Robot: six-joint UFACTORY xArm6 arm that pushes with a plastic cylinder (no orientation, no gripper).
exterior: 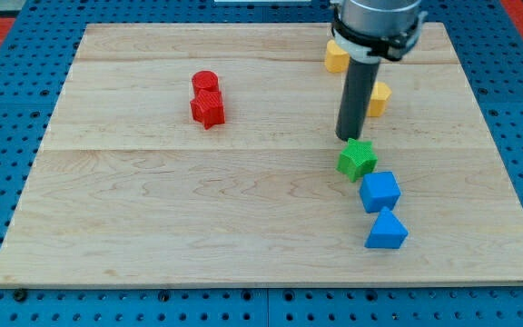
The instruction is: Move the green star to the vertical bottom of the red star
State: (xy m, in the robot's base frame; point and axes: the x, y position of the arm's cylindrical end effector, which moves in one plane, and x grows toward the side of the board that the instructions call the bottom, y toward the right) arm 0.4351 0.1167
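Blue triangular block [386, 231] and blue cube [379, 191] sit nearest, toward the surface's [152, 227] right edge; green star [358, 159] touches the cube, light, rigid, slides easily. My tip [347, 137], no fingers, presses its far side; red star [208, 110] lies well left

On the wooden bench [152, 218], my tip [348, 138] rests right at the 12 o'clock edge of the green star [358, 159], which has a blue cube [379, 191] touching it at 5 o'clock and a blue triangular block [387, 230] just beyond that. The red star [208, 110] lies well apart at 10 o'clock from the green one, with a red cylinder [205, 82] touching its 12 o'clock side. Two yellow blocks [336, 57] [379, 98] sit beside the rod, partly hidden, at 12 and 1 o'clock from my tip.
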